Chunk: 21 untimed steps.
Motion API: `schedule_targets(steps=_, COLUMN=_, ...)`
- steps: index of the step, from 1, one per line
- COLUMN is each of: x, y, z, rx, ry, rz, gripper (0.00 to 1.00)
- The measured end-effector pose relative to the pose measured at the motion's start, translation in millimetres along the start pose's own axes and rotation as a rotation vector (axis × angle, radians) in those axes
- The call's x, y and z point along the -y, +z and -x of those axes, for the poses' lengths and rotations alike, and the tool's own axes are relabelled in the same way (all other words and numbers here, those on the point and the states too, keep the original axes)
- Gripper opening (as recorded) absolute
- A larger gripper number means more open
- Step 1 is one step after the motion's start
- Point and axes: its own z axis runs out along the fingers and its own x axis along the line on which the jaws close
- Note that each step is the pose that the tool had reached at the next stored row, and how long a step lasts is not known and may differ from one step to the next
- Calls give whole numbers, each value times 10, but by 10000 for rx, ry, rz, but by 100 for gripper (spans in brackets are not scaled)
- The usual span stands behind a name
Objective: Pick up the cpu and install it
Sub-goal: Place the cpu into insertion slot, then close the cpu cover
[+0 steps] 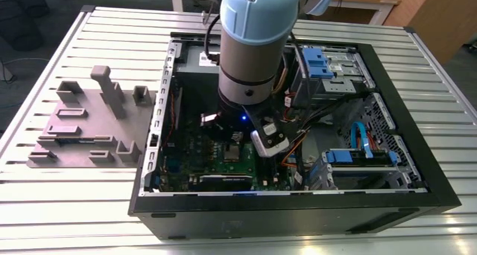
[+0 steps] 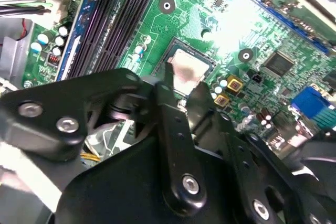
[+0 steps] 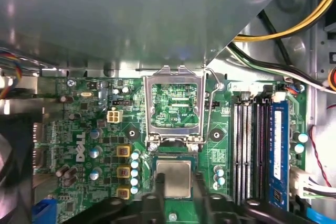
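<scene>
Silver cpu (image 3: 174, 177) on motherboard (image 3: 79, 114), end effector (image 3: 177, 187) just above it

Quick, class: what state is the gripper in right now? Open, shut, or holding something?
Gripper: right at the cpu, which lies flat on the motherboard; it is partly open, not gripping the cpu; whether it is closing cannot be told.

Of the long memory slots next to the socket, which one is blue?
The outermost slot, the one farthest from the cpu in the first wrist view. The rest, closer to the cpu, are black.
</scene>
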Motion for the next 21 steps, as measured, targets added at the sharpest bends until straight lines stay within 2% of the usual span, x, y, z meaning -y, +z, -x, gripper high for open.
schedule_targets(steps=1, x=0, y=-15, z=0, rx=-6, ry=0, rz=-1, gripper=35)
schedule_targets(steps=4, x=-1, y=-42, z=0, rx=-17, ry=0, rz=0, gripper=17)
schedule_targets(steps=5, x=-2, y=-43, z=0, rx=-19, ry=1, rz=2, gripper=17)
schedule_targets(steps=6, x=-2, y=-43, z=0, rx=-20, ry=1, rz=3, gripper=11)
schedule_targets(steps=21, x=-1, y=-44, z=0, rx=-32, ry=1, rz=0, gripper=10)
